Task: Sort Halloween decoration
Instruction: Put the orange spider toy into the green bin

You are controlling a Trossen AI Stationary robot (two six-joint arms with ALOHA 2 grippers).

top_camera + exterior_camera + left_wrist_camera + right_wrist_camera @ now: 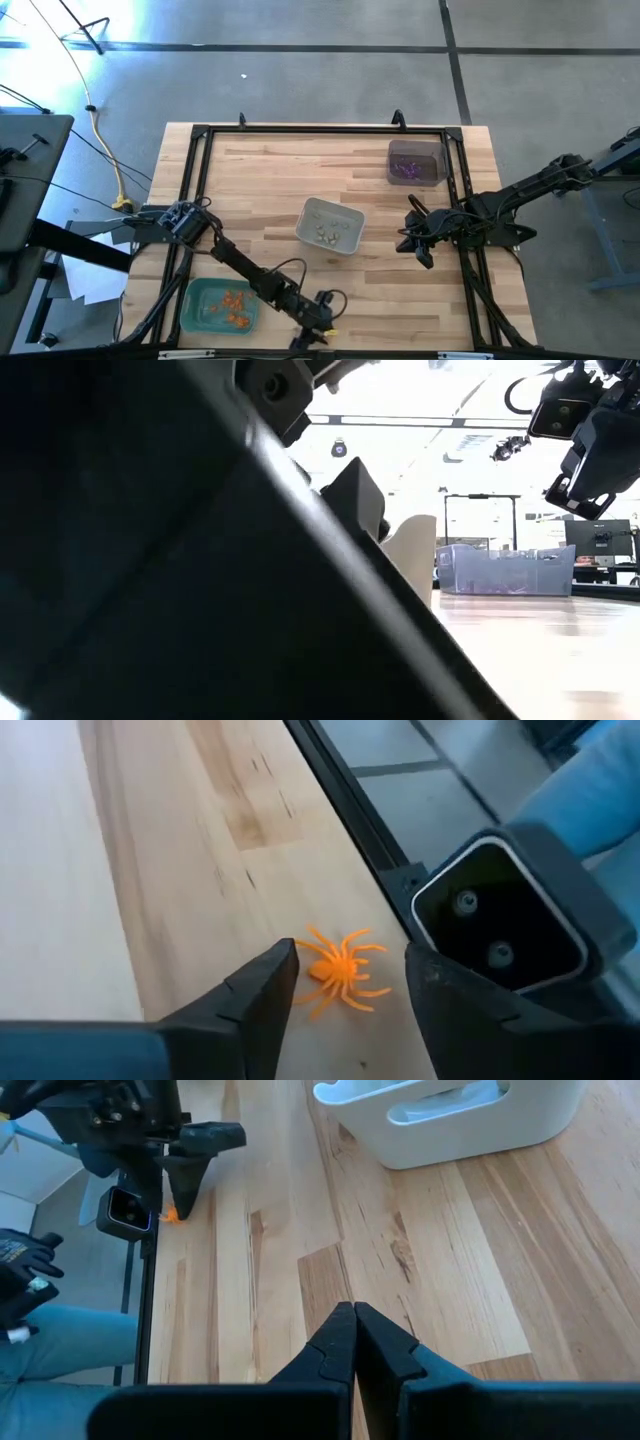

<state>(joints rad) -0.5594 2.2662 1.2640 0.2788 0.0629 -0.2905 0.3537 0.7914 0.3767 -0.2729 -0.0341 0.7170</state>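
Observation:
An orange spider trinket (340, 972) lies flat on the wooden table close to its near edge. My left gripper (352, 960) is open, slanting down, with one finger on either side of the spider; in the high view it is at the near edge (322, 322). My right gripper (353, 1315) is shut with nothing in it and hangs above the table's right part (415, 245). A green tray (192, 312) holds orange trinkets, a pale grey tray (308, 215) holds whitish ones, and a dark tray (395, 150) holds purple ones.
A black frame rail (200, 190) runs around the table. A black camera box (500, 915) stands right beside the left gripper at the near edge. The left arm fills most of the low view. A person's gloved hand (25, 1265) and a blue-clad leg show beyond the table edge.

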